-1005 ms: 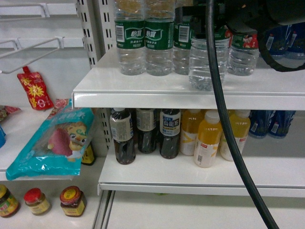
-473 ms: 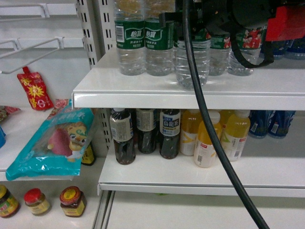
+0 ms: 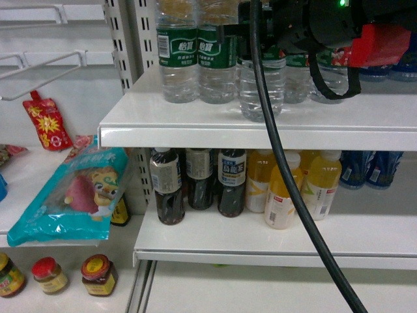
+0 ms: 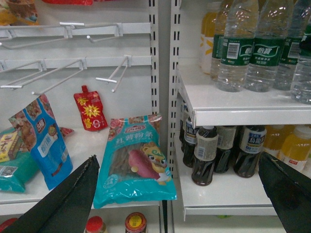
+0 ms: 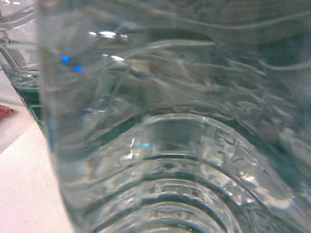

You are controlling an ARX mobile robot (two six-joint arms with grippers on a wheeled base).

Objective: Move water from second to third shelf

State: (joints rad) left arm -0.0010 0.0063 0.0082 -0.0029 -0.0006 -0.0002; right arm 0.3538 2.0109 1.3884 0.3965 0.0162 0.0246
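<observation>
We've got the right gripper (image 3: 260,39) clamped round the water bottle (image 3: 262,91), so set it in place beside its neighbours.

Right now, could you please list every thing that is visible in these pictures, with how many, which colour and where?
water bottle: one, clear, at upper shelf front edge, by the right pincer.
other water bottles: several, clear with green labels, further back on upper shelf.
dark drink bottles: at least three, lower shelf, left.
yellow drink bottles: at least three, lower shelf, middle.
blue-labelled bottles: two visible, lower shelf, right.
teal snack bag: one, left bay.
red pouch: one, left bay.
jars: three, red lids, bottom left.
black cable: one, across the middle.
right pincer: black, at the bottle's label; jaws hidden.
left pincer: black fingers wide apart, holding nothing.
</observation>
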